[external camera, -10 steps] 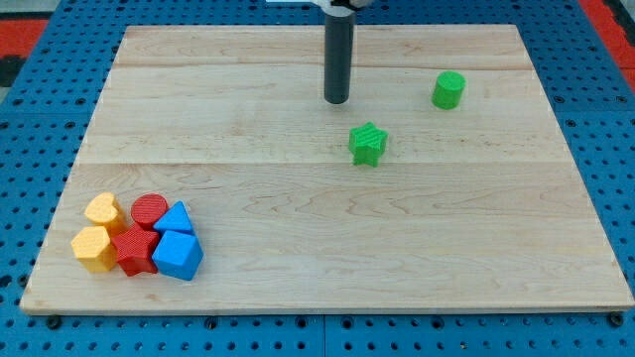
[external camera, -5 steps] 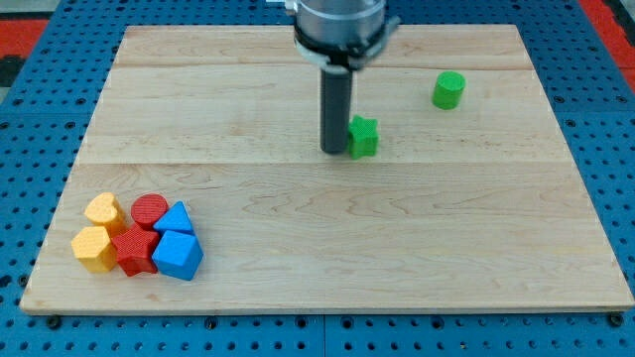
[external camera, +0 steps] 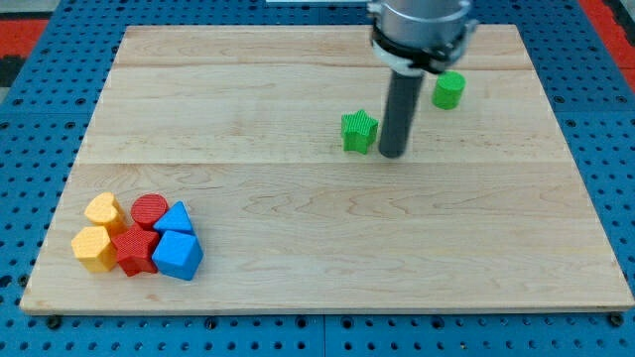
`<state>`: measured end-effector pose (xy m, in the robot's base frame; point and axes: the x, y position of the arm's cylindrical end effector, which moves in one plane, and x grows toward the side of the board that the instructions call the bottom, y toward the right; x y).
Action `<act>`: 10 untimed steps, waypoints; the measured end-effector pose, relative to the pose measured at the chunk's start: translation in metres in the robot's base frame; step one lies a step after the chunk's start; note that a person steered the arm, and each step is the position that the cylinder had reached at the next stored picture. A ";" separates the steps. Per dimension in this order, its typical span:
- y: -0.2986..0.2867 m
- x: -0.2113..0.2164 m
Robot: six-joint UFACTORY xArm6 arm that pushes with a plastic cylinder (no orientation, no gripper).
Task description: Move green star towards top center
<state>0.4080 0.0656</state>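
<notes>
Our end effector is a plain dark rod with nothing to spread or press together, so it pinches nothing; my tip rests on the table just beside the green star, at about 4 o'clock from it. We cannot tell whether the two touch; at most a sliver of wood shows between them.

The green star sits a little right of the table's middle and in its upper half. It is squat, with no clear long axis, and one point seems to face 12 o'clock, though the small size makes that uncertain.

A green cylinder stands upright at about 2 o'clock from the star, well apart from it and close to the rod's shaft in the view.

Far off at 8 o'clock, near the table's lower left corner, we see a tight cluster: two yellow blocks, a red cylinder, a red star and two blue blocks, packed against one another.
</notes>
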 end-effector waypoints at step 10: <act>-0.064 -0.079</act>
<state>0.3295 0.0012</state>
